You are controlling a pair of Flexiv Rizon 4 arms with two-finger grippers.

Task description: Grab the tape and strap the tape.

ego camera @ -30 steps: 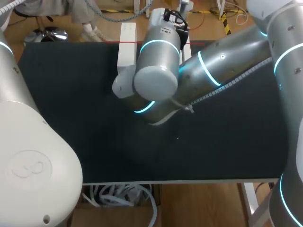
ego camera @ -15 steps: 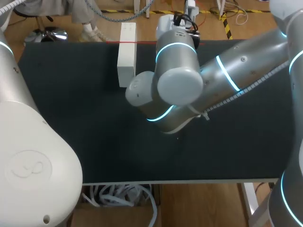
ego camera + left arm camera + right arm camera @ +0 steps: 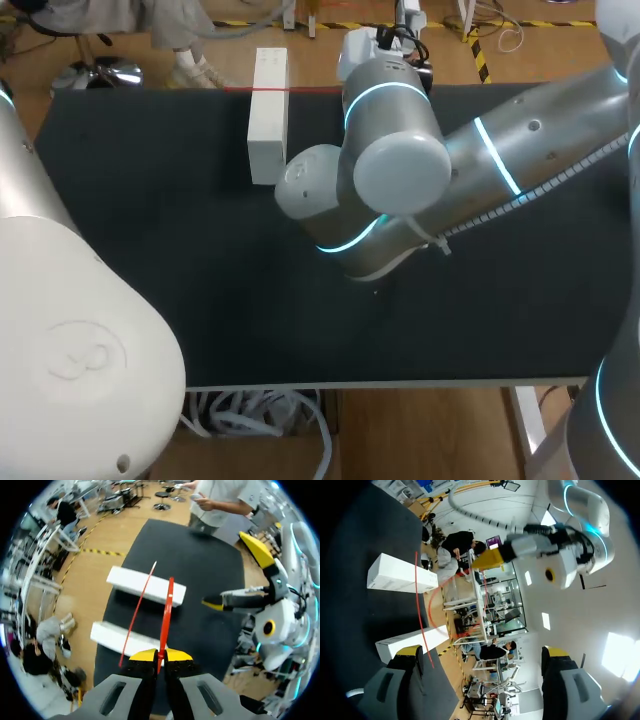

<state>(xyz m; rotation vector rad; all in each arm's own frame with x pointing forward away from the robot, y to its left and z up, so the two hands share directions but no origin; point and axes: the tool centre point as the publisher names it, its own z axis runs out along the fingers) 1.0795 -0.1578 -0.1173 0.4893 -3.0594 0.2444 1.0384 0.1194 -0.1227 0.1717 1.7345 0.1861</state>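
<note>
Left pincer pinches thin red tape stretched ahead over two white rectangular blocks; right pincer spread; strapping seemingly unfinished.

Red tape — white blocks, black table

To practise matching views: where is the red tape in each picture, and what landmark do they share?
Head view: red tape, a thin line across the white block near the table's far edge.
Left wrist view: pinched in the left tool, stretching ahead over the white blocks.
Right wrist view: thin curve over the white blocks.
Shared landmark: white block.
</note>
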